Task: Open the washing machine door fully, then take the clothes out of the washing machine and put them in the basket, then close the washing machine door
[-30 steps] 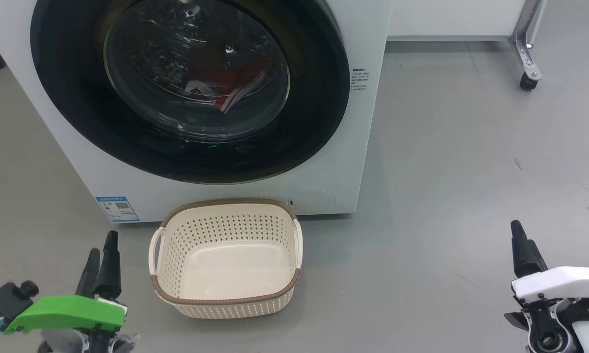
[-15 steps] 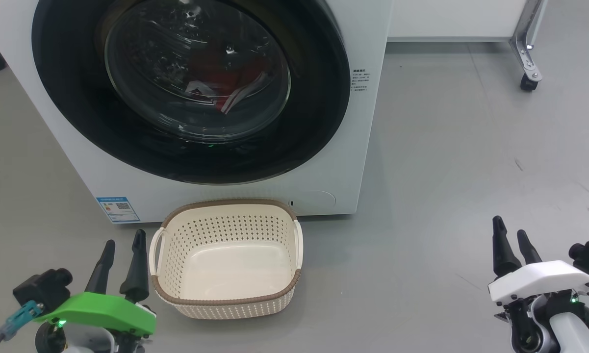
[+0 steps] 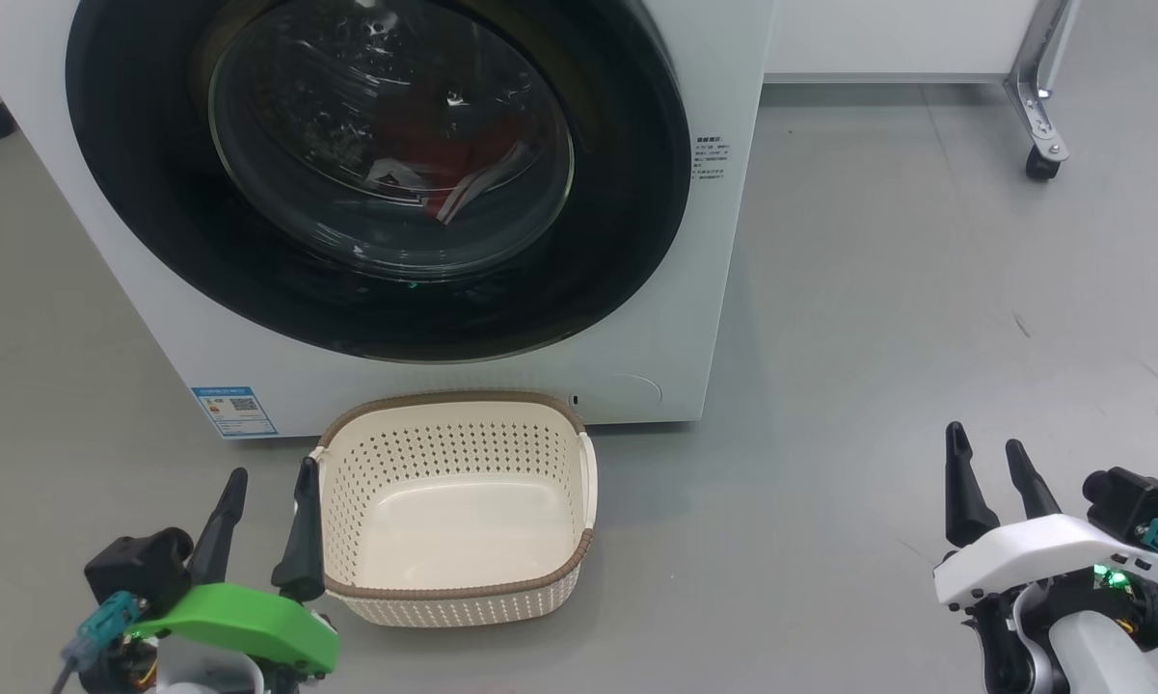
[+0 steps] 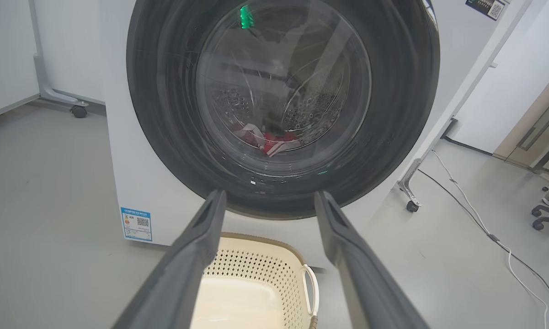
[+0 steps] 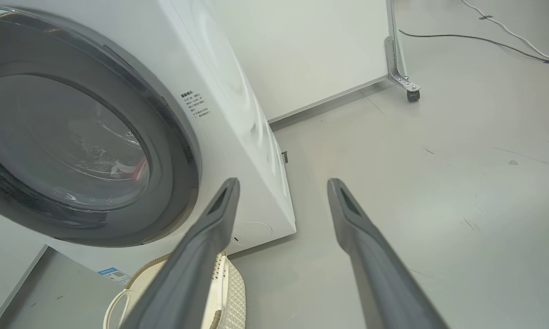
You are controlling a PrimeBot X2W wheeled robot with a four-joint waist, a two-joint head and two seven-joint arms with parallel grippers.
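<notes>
The white washing machine (image 3: 723, 241) fills the top of the head view. Its washing machine door (image 3: 627, 193), black-rimmed with a glass bowl, lies flat against the front. Red and white clothes (image 3: 444, 169) show through the glass, as they do in the left wrist view (image 4: 274, 139). The cream basket (image 3: 448, 439) stands on the floor just below the door and holds nothing. My left gripper (image 3: 273, 472) is open, its inner finger overlapping the basket's left handle. My right gripper (image 3: 983, 439) is open over bare floor, far right of the basket. Both hold nothing.
A blue label (image 3: 233, 412) marks the machine's lower left corner. A white panel on a metal leg with a caster (image 3: 1039, 164) stands at the back right. In the left wrist view a cable (image 4: 484, 228) runs over the floor and chair wheels (image 4: 546, 217) sit at the right.
Both grippers have moved inward: the left one rightward up to the basket's left side, the right one leftward. Both stayed open. Door, clothes and basket have not moved.
</notes>
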